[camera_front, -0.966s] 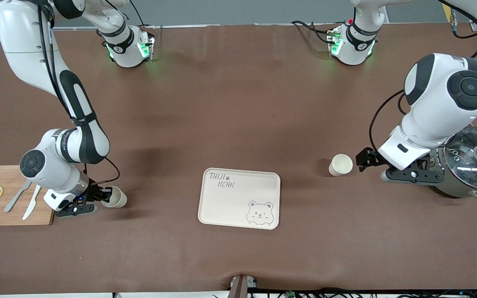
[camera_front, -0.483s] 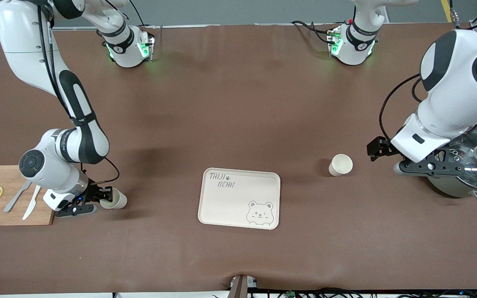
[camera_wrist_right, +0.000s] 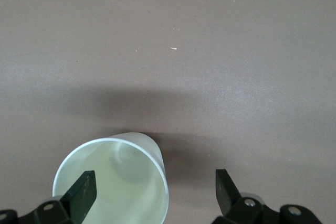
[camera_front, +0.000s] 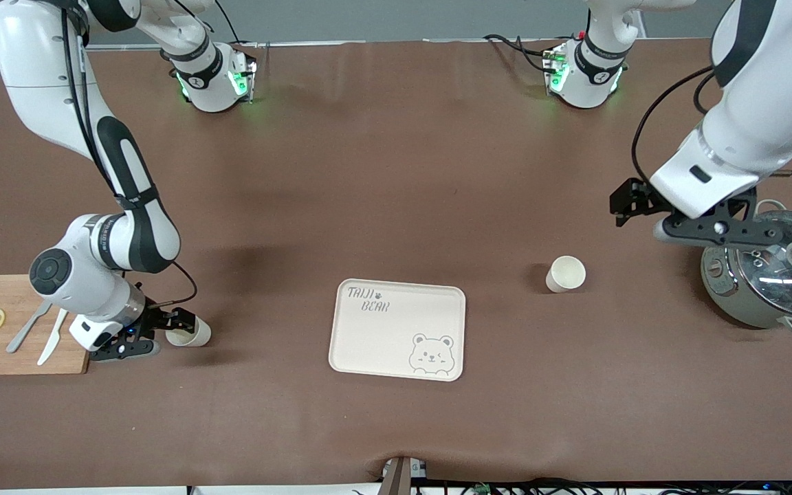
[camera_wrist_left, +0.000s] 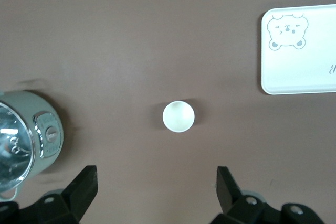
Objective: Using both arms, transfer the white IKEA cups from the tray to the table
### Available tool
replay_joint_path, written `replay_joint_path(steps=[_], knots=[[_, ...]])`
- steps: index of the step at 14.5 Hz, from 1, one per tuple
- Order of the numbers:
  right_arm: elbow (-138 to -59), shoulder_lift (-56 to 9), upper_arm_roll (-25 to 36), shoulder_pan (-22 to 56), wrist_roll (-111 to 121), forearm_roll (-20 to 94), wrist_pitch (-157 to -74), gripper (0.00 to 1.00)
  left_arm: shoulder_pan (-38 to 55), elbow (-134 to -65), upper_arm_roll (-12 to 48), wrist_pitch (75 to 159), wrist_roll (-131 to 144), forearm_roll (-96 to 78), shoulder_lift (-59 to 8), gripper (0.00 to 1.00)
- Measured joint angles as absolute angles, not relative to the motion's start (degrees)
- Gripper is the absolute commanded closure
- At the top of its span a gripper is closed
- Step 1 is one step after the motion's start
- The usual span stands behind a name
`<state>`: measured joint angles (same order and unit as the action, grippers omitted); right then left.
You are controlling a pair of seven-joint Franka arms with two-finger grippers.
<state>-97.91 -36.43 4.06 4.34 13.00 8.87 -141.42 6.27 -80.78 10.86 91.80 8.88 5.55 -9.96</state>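
Observation:
One white cup (camera_front: 191,333) stands on the table between the wooden board and the bear tray (camera_front: 396,330). My right gripper (camera_front: 179,322) is open at its rim. In the right wrist view one fingertip (camera_wrist_right: 84,190) hangs over the cup's (camera_wrist_right: 118,177) mouth and the other is outside the wall, neither pressing it. The second white cup (camera_front: 565,273) stands upright between the tray and the pot. My left gripper (camera_front: 618,206) is open and holds nothing, raised over bare table beside that cup (camera_wrist_left: 178,116). Both its dark fingertips (camera_wrist_left: 86,179) show.
A grey-green pot with a glass lid (camera_front: 771,275) sits at the left arm's end of the table, under the left wrist. A wooden board (camera_front: 21,354) with lemon slices and two knives lies at the right arm's end. The tray (camera_wrist_left: 299,51) holds nothing.
My right gripper opened and let go of its cup, which stays on the table. My left arm rose and drew away from the second cup, toward the bases.

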Motion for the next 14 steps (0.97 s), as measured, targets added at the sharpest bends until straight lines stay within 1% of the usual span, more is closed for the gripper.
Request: replay_joint_path(steps=[2,3,5,9,11,14], knots=[[-96.31,-36.25,4.2,4.15,13.39,8.87,-139.95,0.0,6.27,-80.9,10.75,91.71,7.6,5.55,-9.97,0.0],[-94.73,-36.11,4.3,3.97,13.57,8.87,-137.4,0.0,6.28,-81.0,10.71,91.71,5.55,5.55,-10.06,0.0],[-90.01,-35.73,4.57,3.61,13.66,8.87,-129.57,0.0,6.28,-81.06,10.65,91.5,2.25,5.55,-10.12,0.0],[-79.09,-33.43,4.91,1.73,13.63,8.87,-110.07,0.0,6.29,-81.08,10.65,87.89,1.49,5.47,-10.12,0.0],[-75.61,-30.97,5.52,1.49,12.85,8.87,-101.12,0.0,6.29,-81.12,10.61,86.04,1.56,4.72,-10.13,0.0],[-73.78,-24.6,6.09,1.46,11.19,8.61,-90.71,0.0,6.22,-81.16,10.21,85.36,2.62,1.64,-10.15,0.0]])
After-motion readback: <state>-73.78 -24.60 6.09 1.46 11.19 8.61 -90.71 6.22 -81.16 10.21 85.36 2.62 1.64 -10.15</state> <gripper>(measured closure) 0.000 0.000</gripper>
